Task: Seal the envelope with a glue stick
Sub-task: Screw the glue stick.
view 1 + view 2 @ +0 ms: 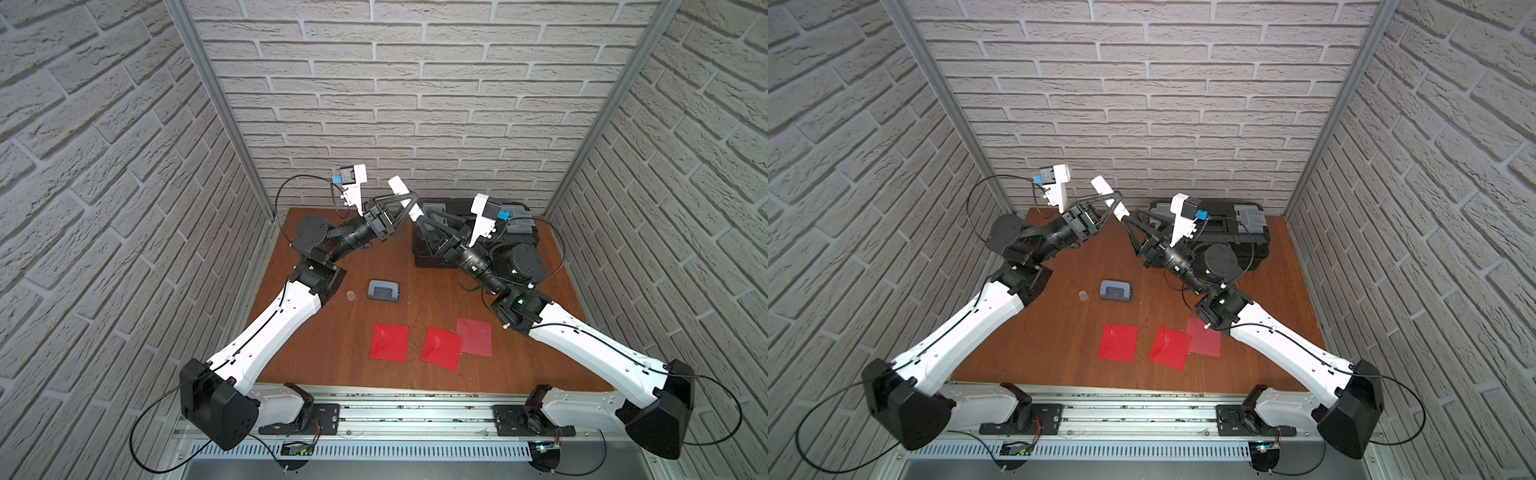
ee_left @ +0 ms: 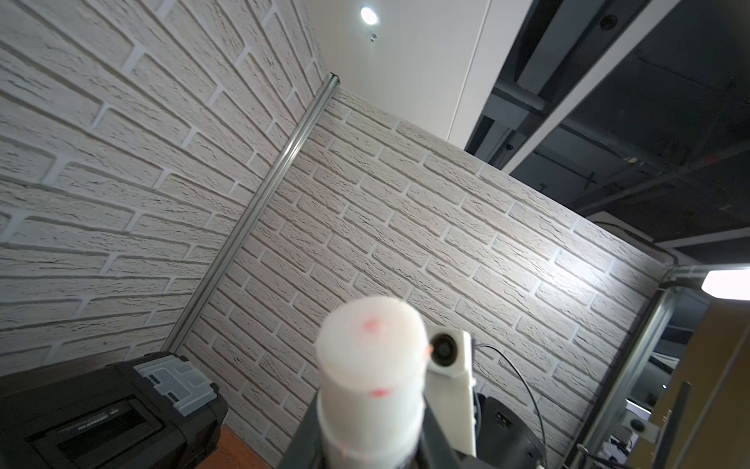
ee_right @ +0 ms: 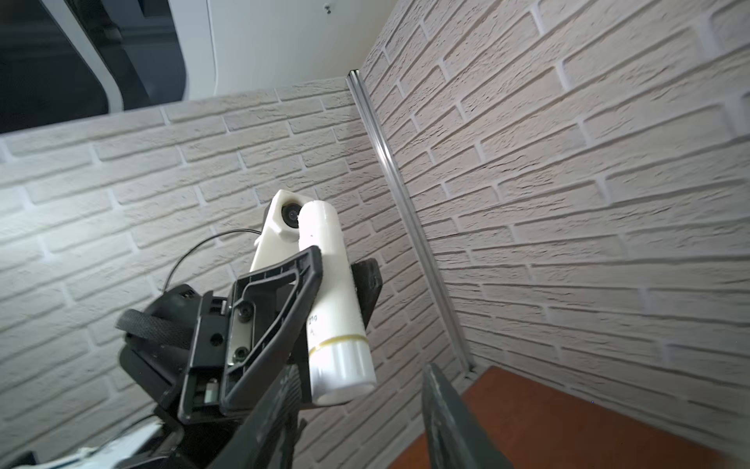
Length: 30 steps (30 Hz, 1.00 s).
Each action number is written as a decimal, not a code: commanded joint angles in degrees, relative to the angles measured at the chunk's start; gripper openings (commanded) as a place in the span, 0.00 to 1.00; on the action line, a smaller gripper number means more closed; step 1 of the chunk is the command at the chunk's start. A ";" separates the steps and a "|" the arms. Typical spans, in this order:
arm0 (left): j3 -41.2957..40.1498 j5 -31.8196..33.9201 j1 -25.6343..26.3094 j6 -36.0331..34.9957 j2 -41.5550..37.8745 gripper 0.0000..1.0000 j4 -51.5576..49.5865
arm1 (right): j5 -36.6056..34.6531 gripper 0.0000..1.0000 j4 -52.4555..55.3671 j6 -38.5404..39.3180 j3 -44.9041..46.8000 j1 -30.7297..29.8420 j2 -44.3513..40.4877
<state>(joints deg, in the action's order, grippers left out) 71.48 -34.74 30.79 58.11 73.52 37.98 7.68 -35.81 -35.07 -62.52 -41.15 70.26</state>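
Our left claw point(image 1: 409, 203) is clamped round the middle of the glue stick point(image 1: 398, 185) and holds it tilted high in the air, bare glue end pointing up and back toward the wrist camera. Our right claw point(image 1: 422, 217) has its fingers apart and grips nothing, with the stick's base end just at its mouth. The translucent cap point(image 1: 351, 295) and the red envelopes point(image 1: 388, 341) lie well below both claws, back toward the arm bases. We see two risks: the right fingers could clip the base while drawing off and skew the stick, and a loose envelope could slide under the glue stroke
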 commanded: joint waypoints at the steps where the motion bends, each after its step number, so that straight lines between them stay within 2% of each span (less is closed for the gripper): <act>1: 2.43 -4.50 -0.38 -4.96 -1.20 0.00 3.07 | 5.55 0.55 -9.06 -18.34 -1.46 -0.27 1.54; 4: 2.27 -4.57 -0.33 -4.66 -1.37 0.00 4.47 | 7.59 0.56 -16.78 -24.41 -1.35 -0.25 3.53; 7: 2.27 -3.93 -0.29 -3.59 -1.25 0.00 5.07 | 9.61 0.55 -18.24 -27.87 -2.36 -0.25 4.80; 10: 2.18 -3.84 -0.30 -2.18 -0.68 0.00 6.59 | 11.01 0.49 -19.96 -29.89 -3.32 -0.25 5.96; 13: 1.96 -3.52 -0.29 -1.33 -0.52 0.00 7.66 | 11.26 0.43 -21.64 -30.70 -3.56 -0.28 6.79; 19: 1.96 -2.51 -0.29 -1.33 -1.12 0.00 7.67 | 11.17 0.45 -25.21 -32.05 -3.13 -0.20 7.77; 30: 2.24 -1.69 -0.30 2.12 -1.10 0.00 11.16 | 9.68 0.42 -28.52 -34.31 -2.87 -0.13 9.67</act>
<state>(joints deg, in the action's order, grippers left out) 72.73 -36.88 30.79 58.76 73.32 43.77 17.78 -59.66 -68.14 -64.38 -41.15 79.61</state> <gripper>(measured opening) 0.279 0.421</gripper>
